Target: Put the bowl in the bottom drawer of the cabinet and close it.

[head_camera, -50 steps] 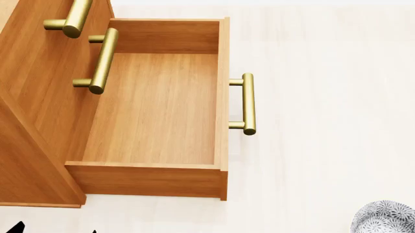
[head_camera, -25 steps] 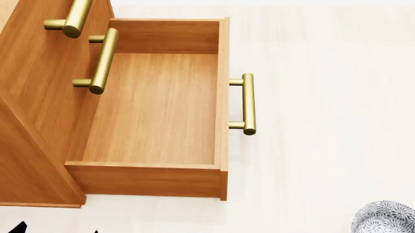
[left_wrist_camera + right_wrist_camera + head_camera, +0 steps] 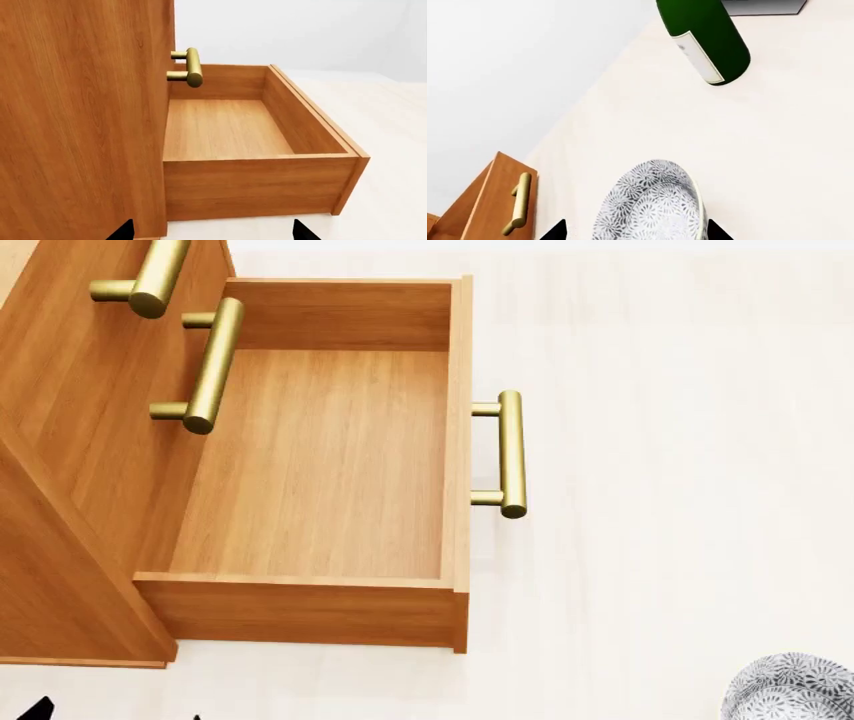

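Observation:
The cabinet (image 3: pixel 80 440) stands at the left, and its bottom drawer (image 3: pixel 320 460) is pulled fully out and empty, brass handle (image 3: pixel 511 453) pointing right. The bowl (image 3: pixel 790 688), white with a grey-blue flower pattern, sits on the pale floor at the head view's lower right corner. In the right wrist view the bowl (image 3: pixel 650 205) lies between the wide-apart black tips of my right gripper (image 3: pixel 635 231), which is open. My left gripper (image 3: pixel 212 232) is open with nothing in it, hovering in front of the drawer's (image 3: pixel 260 185) near side wall.
A dark green wine bottle (image 3: pixel 707 40) with a white label stands beyond the bowl, next to a dark base (image 3: pixel 760 6). Two upper drawer handles (image 3: pixel 207 365) jut out over the open drawer. Pale floor (image 3: pixel 667 440) stretches right of the cabinet.

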Robot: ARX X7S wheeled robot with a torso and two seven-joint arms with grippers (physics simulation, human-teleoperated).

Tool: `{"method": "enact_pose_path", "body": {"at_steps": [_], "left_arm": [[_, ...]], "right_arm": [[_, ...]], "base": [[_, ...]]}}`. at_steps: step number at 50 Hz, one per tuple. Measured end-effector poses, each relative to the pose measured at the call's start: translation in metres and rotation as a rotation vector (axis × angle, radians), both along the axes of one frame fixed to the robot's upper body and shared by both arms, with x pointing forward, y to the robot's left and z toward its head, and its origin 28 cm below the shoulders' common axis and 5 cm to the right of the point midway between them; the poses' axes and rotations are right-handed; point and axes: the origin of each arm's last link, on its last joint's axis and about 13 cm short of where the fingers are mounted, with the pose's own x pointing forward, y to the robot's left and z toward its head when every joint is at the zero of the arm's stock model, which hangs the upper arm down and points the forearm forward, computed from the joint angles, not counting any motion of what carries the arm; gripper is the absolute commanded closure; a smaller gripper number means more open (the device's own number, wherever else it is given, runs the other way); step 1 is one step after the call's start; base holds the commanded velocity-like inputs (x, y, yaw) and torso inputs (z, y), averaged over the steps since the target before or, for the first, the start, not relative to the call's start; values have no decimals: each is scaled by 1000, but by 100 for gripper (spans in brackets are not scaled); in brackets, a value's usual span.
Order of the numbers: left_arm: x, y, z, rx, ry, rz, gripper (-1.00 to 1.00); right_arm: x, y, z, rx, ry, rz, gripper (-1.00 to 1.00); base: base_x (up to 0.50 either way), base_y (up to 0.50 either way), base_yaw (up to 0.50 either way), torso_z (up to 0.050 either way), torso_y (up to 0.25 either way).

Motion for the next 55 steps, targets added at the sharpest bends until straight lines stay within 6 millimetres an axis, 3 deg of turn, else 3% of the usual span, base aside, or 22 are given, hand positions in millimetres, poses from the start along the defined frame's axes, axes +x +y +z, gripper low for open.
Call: {"method": "enact_pose_path", "body": {"at_steps": [36,55], "left_arm": [[0,1,0,-2,0,0,-100],[0,1,0,-3,-1,0,-100]], "right_arm": [[9,8,2,71,17,-55,-100],[17,10,-11,129,41,-80,-100]], "base": [[0,0,0,0,0],[0,0,0,0,0]]}}
